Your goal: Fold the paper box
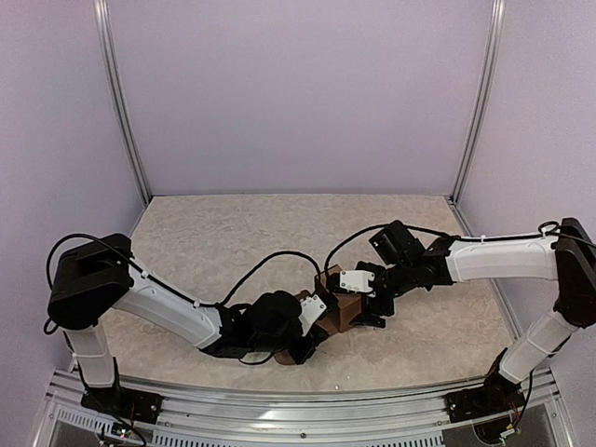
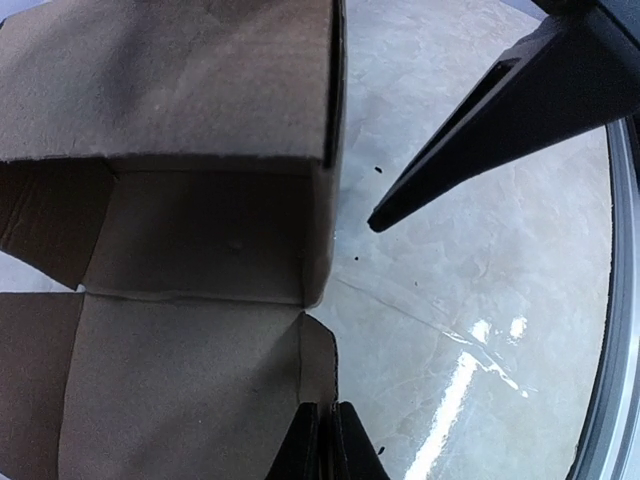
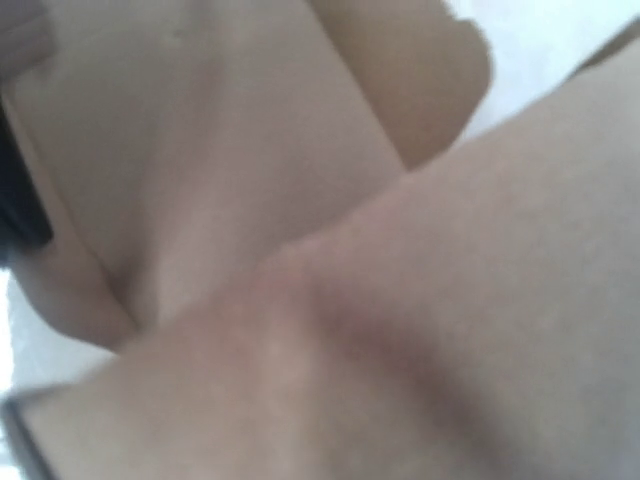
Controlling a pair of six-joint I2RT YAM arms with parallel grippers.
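One paper box [image 2: 190, 120], left hand [image 2: 327, 418], right hand [image 1: 366, 304]

Pale marbled table [image 1: 223, 251], brown paper box [image 1: 345, 309] on it, front centre

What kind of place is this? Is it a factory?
Probably a robot lab booth, not a factory: left arm and right arm bolted to a table, plain walls in a metal frame, just one box.

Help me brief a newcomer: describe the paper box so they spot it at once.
Start at the beige marbled table, then go to its front middle. The paper box sits there between the left tool and the right tool: the only brown thing, plain cardboard, part-folded with flaps open.
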